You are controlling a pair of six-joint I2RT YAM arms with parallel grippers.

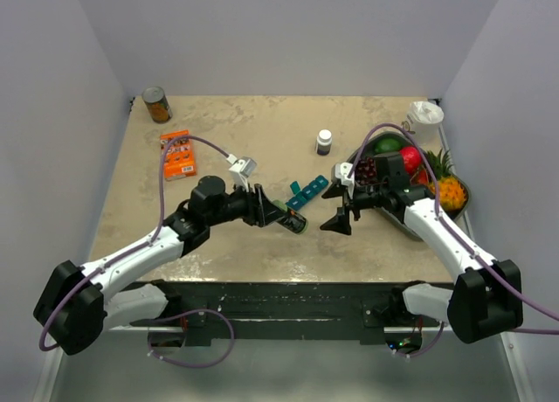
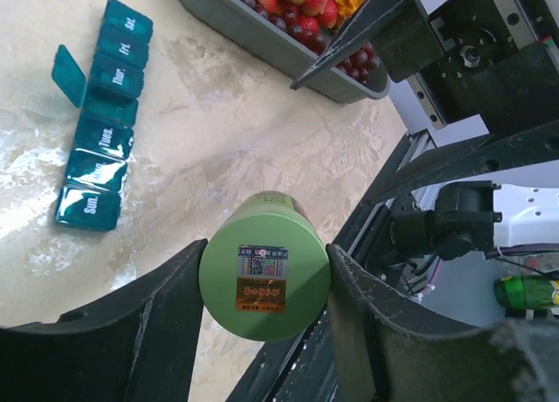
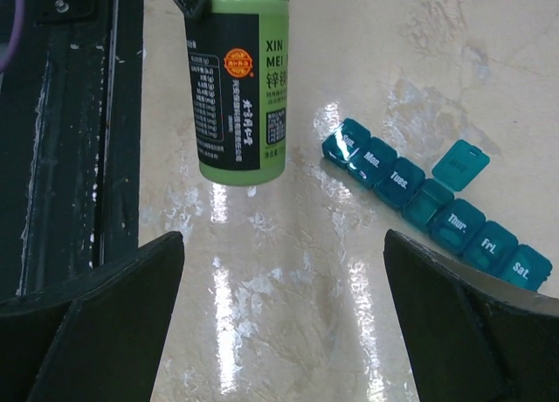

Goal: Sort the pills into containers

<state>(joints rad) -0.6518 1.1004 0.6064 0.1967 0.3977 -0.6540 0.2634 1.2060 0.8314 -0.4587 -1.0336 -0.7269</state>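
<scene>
Left gripper (image 1: 276, 214) is clamping green bottle (image 2: 265, 284); right gripper (image 1: 339, 219) is gaping wide.
Containers (image 3: 428, 205) are lying at bench centre, one lid raised.

Top camera looks down from behind; close wrist views share green bottle (image 2: 265, 280) and containers (image 2: 103, 138).

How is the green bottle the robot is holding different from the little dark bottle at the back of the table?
The green bottle is clamped between the fingers of the left gripper and tipped sideways. The little dark bottle stands upright on the table with nothing touching it. The green bottle has a black label, and the little dark bottle has a white cap. Both are round bottles.
</scene>
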